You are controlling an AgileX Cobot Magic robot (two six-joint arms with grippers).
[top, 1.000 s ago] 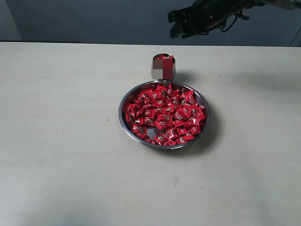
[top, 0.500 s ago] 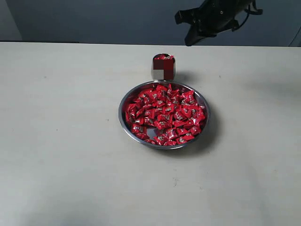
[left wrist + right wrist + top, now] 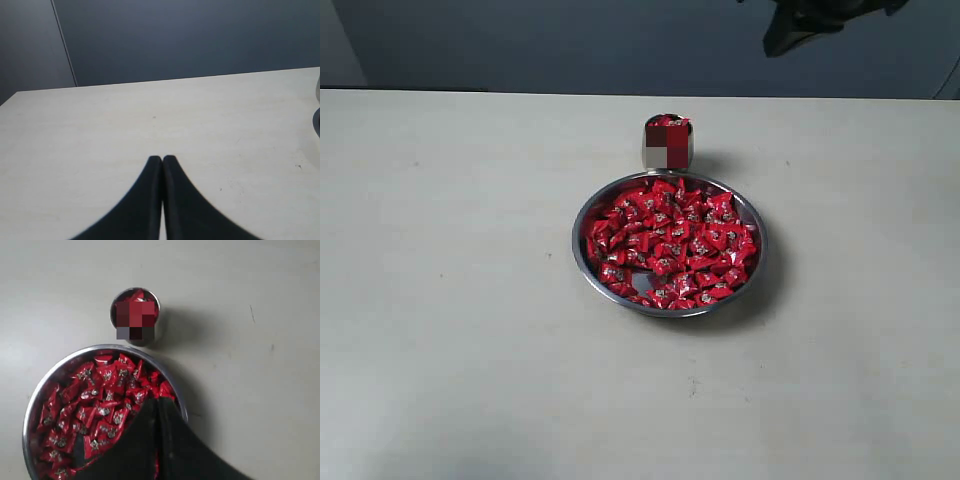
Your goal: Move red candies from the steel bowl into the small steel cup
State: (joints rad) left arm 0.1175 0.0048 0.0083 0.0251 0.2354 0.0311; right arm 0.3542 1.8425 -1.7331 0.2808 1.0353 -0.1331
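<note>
The steel bowl (image 3: pixel 578 250) sits mid-table, heaped with red candies (image 3: pixel 670 245). Just behind it stands the small steel cup (image 3: pixel 667 143), with red candies showing at its mouth. My right gripper (image 3: pixel 788 36) hangs high above the table's far edge, to the right of the cup. The right wrist view looks down on the cup (image 3: pixel 136 315), the bowl's rim (image 3: pixel 50 380) and the candies (image 3: pixel 105 395); there the right gripper (image 3: pixel 159 402) is shut with nothing in it. My left gripper (image 3: pixel 162 159) is shut over bare table and holds nothing.
The pale tabletop (image 3: pixel 450 300) stretches wide on both sides of the bowl. A dark wall (image 3: pixel 520 40) runs behind the table's far edge. The left arm does not show in the exterior view.
The right arm has lifted and drawn away to the right, from near the cup toward the top of the exterior view. Bowl, cup and candies have not moved.
</note>
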